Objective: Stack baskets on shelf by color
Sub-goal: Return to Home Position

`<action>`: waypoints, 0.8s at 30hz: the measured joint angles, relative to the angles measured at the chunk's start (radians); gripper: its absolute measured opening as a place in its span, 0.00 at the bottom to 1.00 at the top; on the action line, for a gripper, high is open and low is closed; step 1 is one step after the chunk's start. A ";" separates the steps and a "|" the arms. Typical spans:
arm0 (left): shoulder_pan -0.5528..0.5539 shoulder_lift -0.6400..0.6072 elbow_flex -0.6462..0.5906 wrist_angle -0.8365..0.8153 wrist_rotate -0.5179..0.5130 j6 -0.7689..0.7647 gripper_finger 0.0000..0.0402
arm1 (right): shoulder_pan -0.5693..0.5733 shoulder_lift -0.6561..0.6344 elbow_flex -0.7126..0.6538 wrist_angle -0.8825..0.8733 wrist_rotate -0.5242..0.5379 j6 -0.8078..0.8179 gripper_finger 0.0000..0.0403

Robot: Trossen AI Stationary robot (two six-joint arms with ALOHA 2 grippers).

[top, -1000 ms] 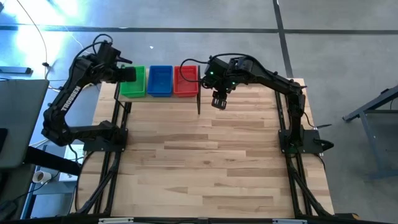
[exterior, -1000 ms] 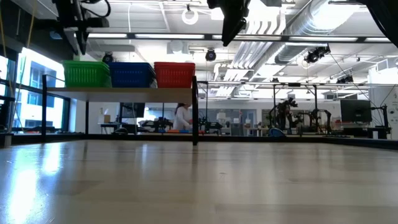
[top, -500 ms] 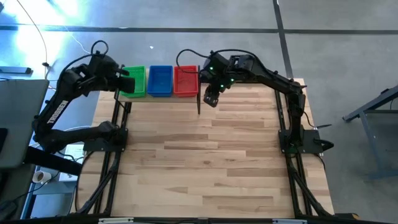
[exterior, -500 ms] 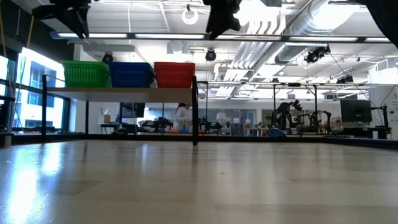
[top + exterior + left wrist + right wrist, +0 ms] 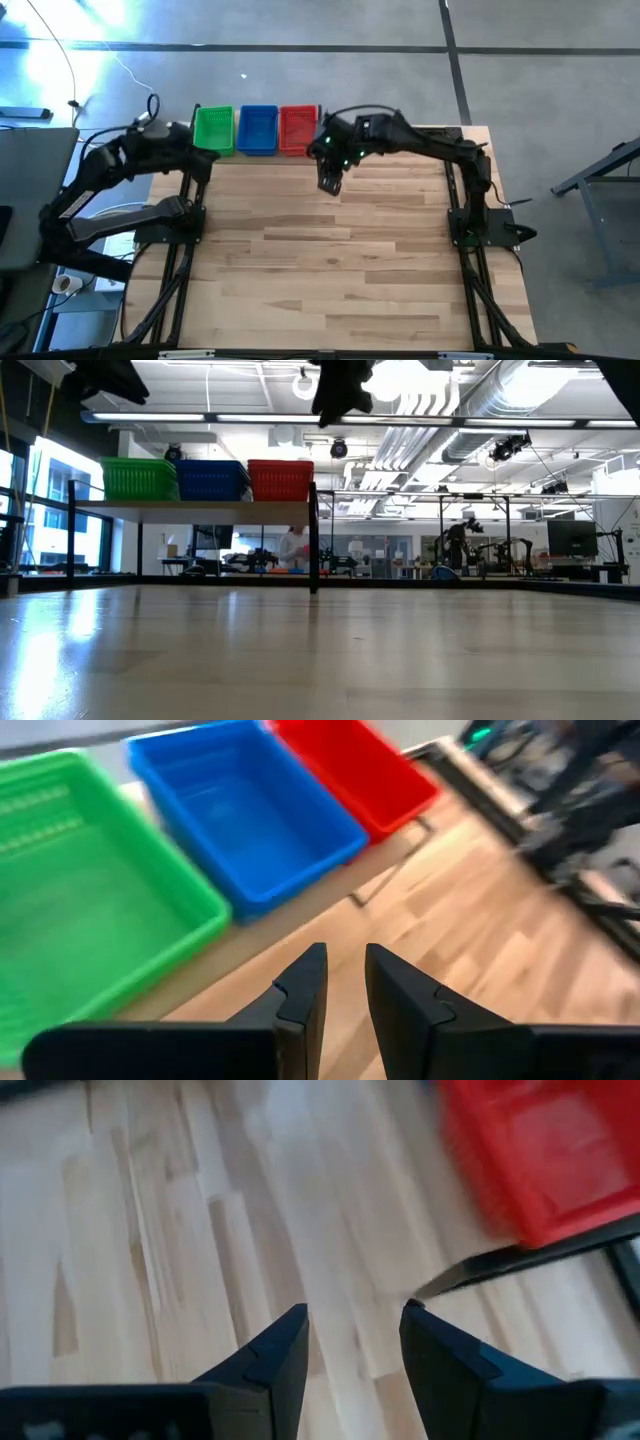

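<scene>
A green basket, a blue basket and a red basket stand side by side on the shelf at the table's far edge, resting on their bottoms. How many are nested in each colour, I cannot tell. My left gripper hovers just near of the green basket; its fingers are narrowly open and hold nothing. My right gripper hovers open over bare table just near of the shelf's right end, with the red basket beyond it.
The shelf stands raised on thin black legs; its right front leg is close to my right gripper. The plank-topped table stretches bare between the shelf and the near edge. Both arm bases sit at the table's left and right sides.
My left gripper has drawn back from above the green basket toward the table's near edge. My right gripper has moved from beside the red basket toward the near edge and a little left. The baskets have stayed where they were.
</scene>
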 joint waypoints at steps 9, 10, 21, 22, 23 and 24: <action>-0.096 -0.209 -0.250 0.199 0.069 0.016 0.15 | 0.047 -0.062 -0.248 0.224 -0.002 0.069 0.36; -0.105 -0.230 -0.282 0.232 0.083 0.016 0.15 | 0.048 -0.080 -0.286 0.260 -0.006 0.074 0.36; -0.190 -0.403 -0.621 0.585 0.199 0.086 0.15 | 0.008 -0.381 -0.759 0.751 -0.089 0.229 0.36; -0.198 -0.416 -0.650 0.605 0.199 0.100 0.15 | 0.000 -0.411 -0.790 0.788 -0.088 0.243 0.36; -0.205 -0.429 -0.675 0.631 0.200 0.115 0.15 | -0.007 -0.438 -0.819 0.813 -0.087 0.256 0.36; -0.212 -0.442 -0.699 0.660 0.200 0.124 0.15 | -0.013 -0.466 -0.846 0.844 -0.086 0.275 0.36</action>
